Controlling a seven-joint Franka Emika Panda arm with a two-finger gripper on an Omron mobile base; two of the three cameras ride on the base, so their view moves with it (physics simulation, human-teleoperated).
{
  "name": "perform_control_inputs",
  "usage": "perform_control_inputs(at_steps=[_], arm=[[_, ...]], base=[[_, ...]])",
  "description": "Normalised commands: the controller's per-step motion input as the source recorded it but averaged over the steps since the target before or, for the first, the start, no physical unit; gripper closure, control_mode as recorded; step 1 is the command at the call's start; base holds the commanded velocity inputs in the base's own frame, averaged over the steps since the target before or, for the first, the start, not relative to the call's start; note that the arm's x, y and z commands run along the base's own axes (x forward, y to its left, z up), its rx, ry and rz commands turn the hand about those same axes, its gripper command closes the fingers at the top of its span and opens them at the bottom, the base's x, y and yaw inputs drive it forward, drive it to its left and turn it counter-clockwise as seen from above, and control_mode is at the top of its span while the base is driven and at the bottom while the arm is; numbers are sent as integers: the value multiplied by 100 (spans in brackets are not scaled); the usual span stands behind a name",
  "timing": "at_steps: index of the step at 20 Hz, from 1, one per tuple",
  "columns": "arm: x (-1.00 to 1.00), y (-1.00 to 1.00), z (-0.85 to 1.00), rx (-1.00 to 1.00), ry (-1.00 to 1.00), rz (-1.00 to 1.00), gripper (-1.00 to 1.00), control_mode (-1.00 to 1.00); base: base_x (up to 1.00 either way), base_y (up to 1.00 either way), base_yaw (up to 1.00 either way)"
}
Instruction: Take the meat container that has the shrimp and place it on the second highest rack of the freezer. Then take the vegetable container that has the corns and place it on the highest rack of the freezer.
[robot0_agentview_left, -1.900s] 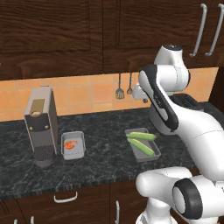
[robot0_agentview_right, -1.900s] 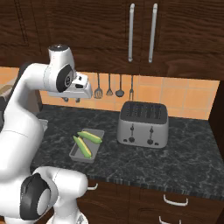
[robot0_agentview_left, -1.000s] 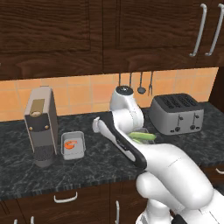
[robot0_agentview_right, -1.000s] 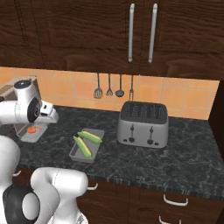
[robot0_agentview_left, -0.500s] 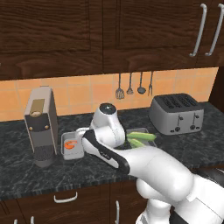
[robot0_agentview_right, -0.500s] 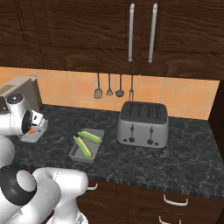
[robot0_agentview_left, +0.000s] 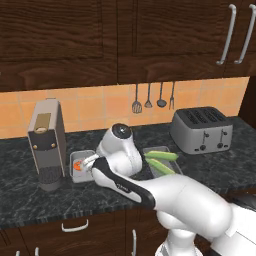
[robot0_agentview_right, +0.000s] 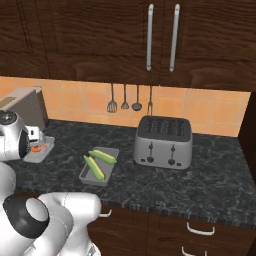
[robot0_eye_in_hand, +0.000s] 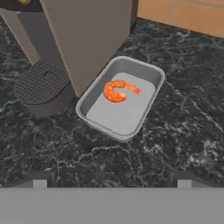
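The meat container (robot0_eye_in_hand: 131, 114) is a small grey tray on the dark counter with the shrimp (robot0_eye_in_hand: 117, 90) curled in it. My gripper (robot0_eye_in_hand: 111, 180) hovers just above and in front of it, open, its fingertips (robot0_eye_in_hand: 40, 180) spread wide with nothing between them. From the base, the gripper (robot0_agentview_left: 88, 162) sits at the meat container (robot0_agentview_left: 82, 156), beside the shrimp (robot0_agentview_left: 77, 166). The vegetable container (robot0_agentview_right: 107, 151) with two corns (robot0_agentview_right: 96, 167) lies to the right, partly behind my arm in the left base view. The freezer is out of view.
A tall beige coffee machine (robot0_agentview_left: 47, 143) stands right against the meat container's left side. A silver toaster (robot0_agentview_right: 162, 142) sits to the right of the corn tray. Utensils (robot0_agentview_left: 148, 101) hang on the orange tiled wall. Dark cabinets run above and below the counter.
The arm has swung from high on the right, down and left across the counter, until the open gripper came over the shrimp tray. Both trays stay put.
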Motion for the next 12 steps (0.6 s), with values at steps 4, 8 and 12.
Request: perform_control_inputs(at_steps=[4, 8, 12], arm=[[16, 62, 9, -52, 19, 47, -100, -100], [21, 6, -1, -22, 1, 16, -100, -100], [5, -3, -37, -5, -12, 1, -100, -100]], base=[[0, 0, 0], [0, 0, 0], [0, 0, 0]])
